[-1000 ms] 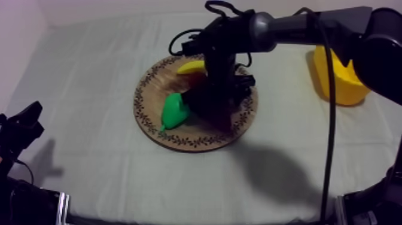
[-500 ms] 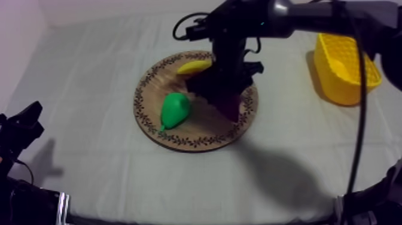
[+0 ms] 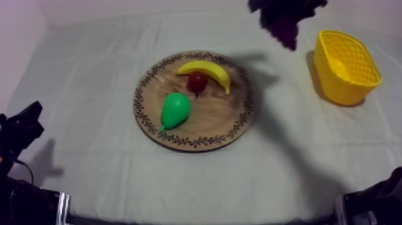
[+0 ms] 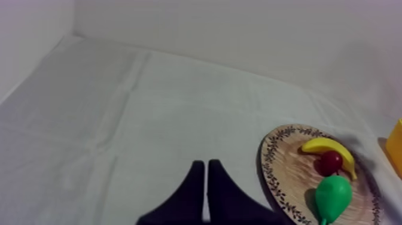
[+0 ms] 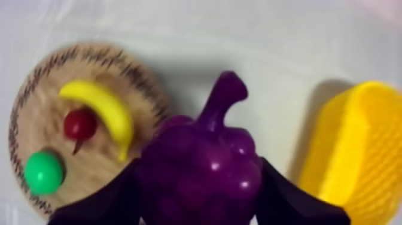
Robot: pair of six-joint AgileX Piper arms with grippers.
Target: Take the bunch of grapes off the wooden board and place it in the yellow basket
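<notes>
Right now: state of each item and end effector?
bunch of grapes: lifted, gripped.
right end effector: shut on the bunch of grapes.
left end effector: shut, empty.
wooden board: lying flat.
banana: lying on the board.
pear: lying on the board.
small red fruit: on the board, beside banana.
yellow basket: upright, grapes not inside.

Table: wooden board at centre. Basket to its right, toward the far edge, well apart from it.

3 fruit on the board:
- banana at the far side
- small red fruit just beside it on the near side
- pear nearer still, left of centre

Bunch of grapes aloft in the right gripper, over the cloth between board and basket. Left gripper low at the near left, well apart from the board.
</notes>
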